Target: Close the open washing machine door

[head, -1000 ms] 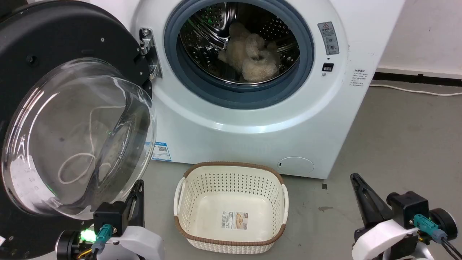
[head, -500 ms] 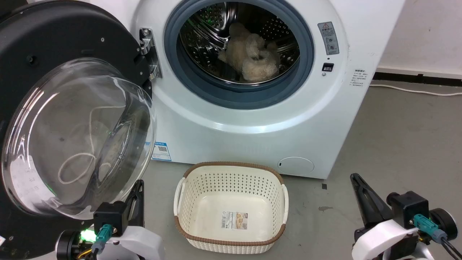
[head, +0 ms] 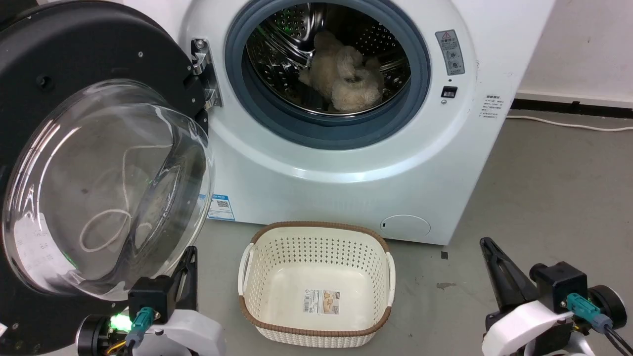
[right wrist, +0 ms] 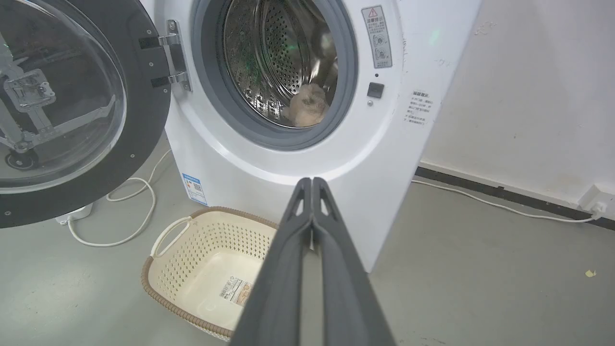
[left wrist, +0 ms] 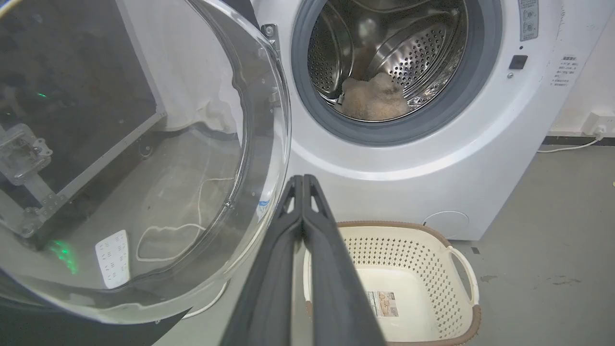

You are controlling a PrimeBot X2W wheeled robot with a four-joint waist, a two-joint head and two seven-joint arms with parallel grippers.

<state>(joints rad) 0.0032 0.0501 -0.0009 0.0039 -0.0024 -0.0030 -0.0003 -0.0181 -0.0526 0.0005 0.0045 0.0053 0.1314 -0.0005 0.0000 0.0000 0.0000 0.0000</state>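
door (head: 104, 188) swung wide open, hinged at washer (head: 346, 168). left claw (left wrist: 302, 180) fingers pressed together, empty, near door glass. right claw (right wrist: 312, 182) likewise pinched, empty.

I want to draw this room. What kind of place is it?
Probably a laundry corner: a washing machine with its door open, and a laundry basket on a bare grey floor.

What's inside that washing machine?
A fluffy beige bundle lies low in the steel drum. Anything beneath it, or behind the grey ring's lower lip, is hidden.
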